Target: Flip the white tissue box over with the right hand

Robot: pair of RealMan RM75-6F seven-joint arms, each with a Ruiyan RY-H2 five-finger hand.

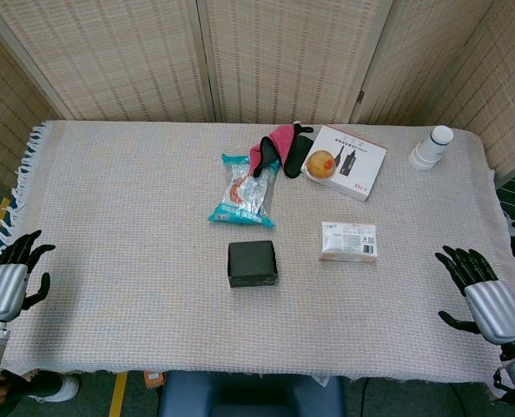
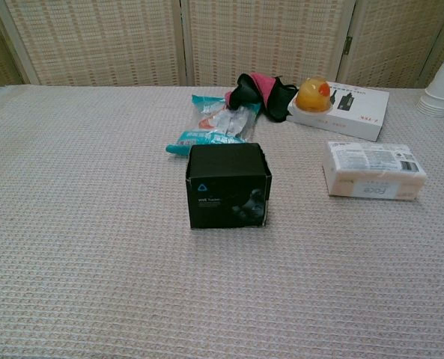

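Observation:
The white tissue box (image 1: 349, 241) lies flat on the cloth right of centre, its printed label side up; the chest view has the tissue box (image 2: 373, 170) at the right. My right hand (image 1: 481, 287) hovers over the table's right front edge, fingers spread and empty, well to the right of the box. My left hand (image 1: 10, 270) hovers over the left front edge, fingers spread, holding nothing. Neither hand appears in the chest view.
A black box (image 1: 252, 263) stands at the centre front. Behind it lie a blue snack packet (image 1: 243, 192), a pink and black item (image 1: 277, 148), and a white flat box with an orange ball (image 1: 347, 161). Stacked paper cups (image 1: 432, 148) stand back right.

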